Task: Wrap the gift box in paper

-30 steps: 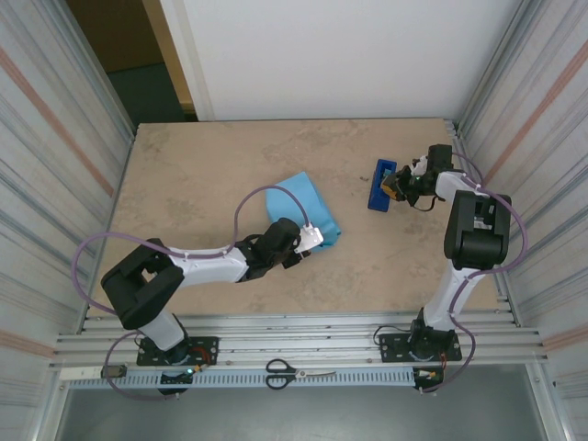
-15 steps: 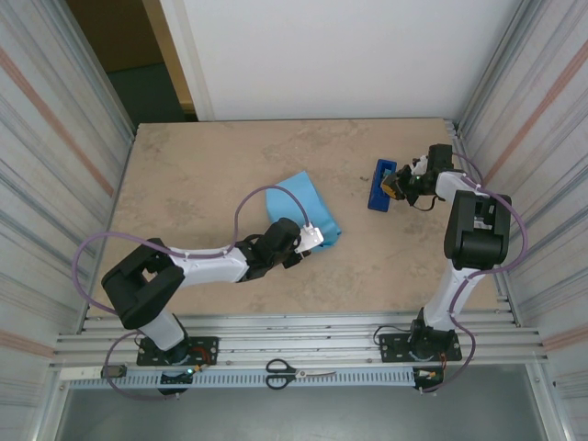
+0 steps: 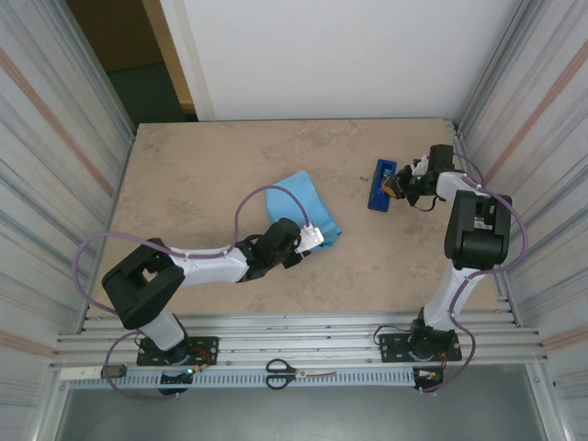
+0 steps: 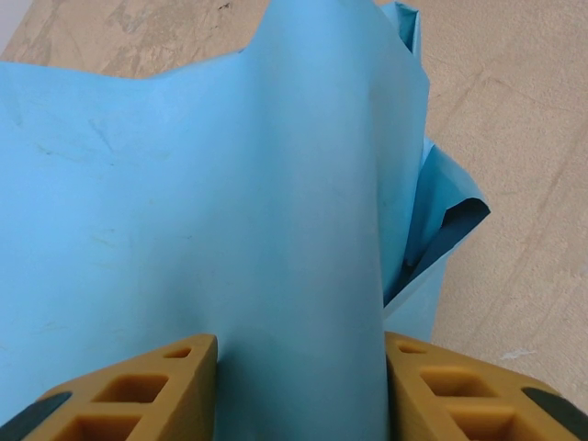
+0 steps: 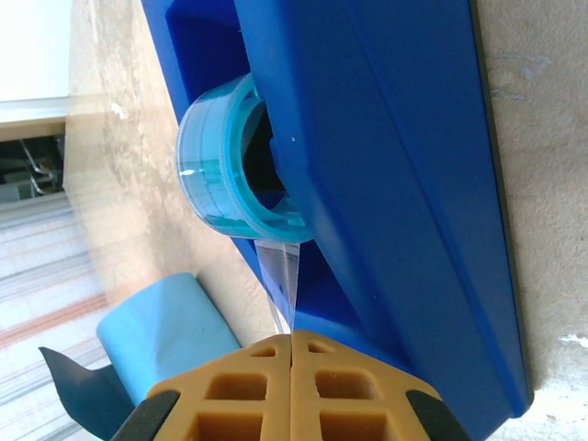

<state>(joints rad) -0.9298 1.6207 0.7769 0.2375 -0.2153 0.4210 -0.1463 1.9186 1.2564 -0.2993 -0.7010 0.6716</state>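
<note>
Left side – the paper [image 3: 299,197] sits mid-table [image 3: 197,175] as a rumpled sky-blue bundle, well apart from the tape dispenser [image 3: 380,185] to its right. The left gripper [image 4: 299,400] straddles a raised hump of the sheet; both yellow fingers [image 4: 138,390] press against its sides, so I log it as clamped on the paper. A sliver of the dark navy face peeks out of a fold at the right edge. The gift box is hidden from me.

Right side – the right gripper [image 5: 292,349] is at the dispenser, jaws pressed flat together. A clear tape strip [image 5: 283,280] runs down from the teal tape roll [image 5: 225,156] into the seam between the fingertips, pinched there. The dispenser lies on the table with the roll facing the paper bundle.

Scissors [image 3: 299,372] lie on the near rail between the arm bases
</note>
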